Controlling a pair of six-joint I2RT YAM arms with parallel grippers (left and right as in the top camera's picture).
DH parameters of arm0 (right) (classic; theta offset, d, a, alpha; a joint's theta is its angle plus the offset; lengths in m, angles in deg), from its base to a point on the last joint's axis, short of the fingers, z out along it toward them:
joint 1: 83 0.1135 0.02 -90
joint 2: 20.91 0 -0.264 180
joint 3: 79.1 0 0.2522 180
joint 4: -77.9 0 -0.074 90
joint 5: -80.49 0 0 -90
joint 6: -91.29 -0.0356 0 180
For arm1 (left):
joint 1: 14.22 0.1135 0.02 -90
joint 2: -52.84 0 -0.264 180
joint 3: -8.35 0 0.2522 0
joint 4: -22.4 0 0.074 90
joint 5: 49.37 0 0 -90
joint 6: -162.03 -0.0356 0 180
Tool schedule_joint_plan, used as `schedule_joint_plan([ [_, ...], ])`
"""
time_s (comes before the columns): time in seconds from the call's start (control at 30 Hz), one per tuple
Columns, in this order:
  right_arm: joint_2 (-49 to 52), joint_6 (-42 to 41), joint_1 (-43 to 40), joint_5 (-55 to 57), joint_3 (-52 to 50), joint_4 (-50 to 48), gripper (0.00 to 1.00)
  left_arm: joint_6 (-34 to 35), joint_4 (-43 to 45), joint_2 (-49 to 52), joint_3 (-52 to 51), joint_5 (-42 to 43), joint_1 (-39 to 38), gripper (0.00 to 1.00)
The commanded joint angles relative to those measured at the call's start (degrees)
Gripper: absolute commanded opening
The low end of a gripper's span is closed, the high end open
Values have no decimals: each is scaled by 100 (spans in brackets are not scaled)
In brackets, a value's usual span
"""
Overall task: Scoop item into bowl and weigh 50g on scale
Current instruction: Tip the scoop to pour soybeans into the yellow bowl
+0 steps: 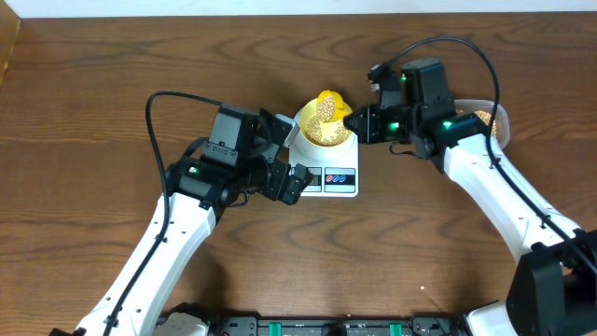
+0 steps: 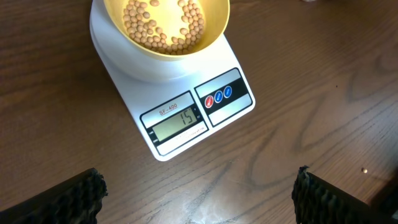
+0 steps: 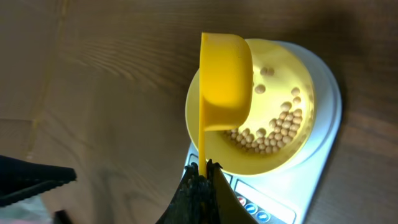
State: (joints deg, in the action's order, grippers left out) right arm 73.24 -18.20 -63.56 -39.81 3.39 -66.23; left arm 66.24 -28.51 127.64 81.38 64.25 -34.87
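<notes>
Beans [image 2: 163, 25] sit in the bowl [image 2: 215, 26] on the scale [image 2: 124, 78], display [image 2: 174, 122] reading 15; your right gripper [image 3: 202, 169] is clamped on the tipped spoon [image 3: 226, 81], left gripper [image 2: 199, 198] spread apart. Pouring step: you likely need more scoops toward 50

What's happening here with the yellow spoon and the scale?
The right gripper holds a yellow spoon by its handle, tilted over a yellow bowl on a white scale. Beans lie in the bowl and the display reads 15, short of 50. The left gripper hangs open near the scale, holding nothing.
</notes>
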Motion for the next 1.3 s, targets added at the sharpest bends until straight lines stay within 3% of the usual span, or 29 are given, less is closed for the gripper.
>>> schedule_joint_plan([
  [0.0,-17,380,166,490,177,24,2,31,-4,11,-2,-35,-7,98],
  [1.27,-651,1961,203,1283,177,365,1,31,-7,11,-2,-37,-7,98],
])
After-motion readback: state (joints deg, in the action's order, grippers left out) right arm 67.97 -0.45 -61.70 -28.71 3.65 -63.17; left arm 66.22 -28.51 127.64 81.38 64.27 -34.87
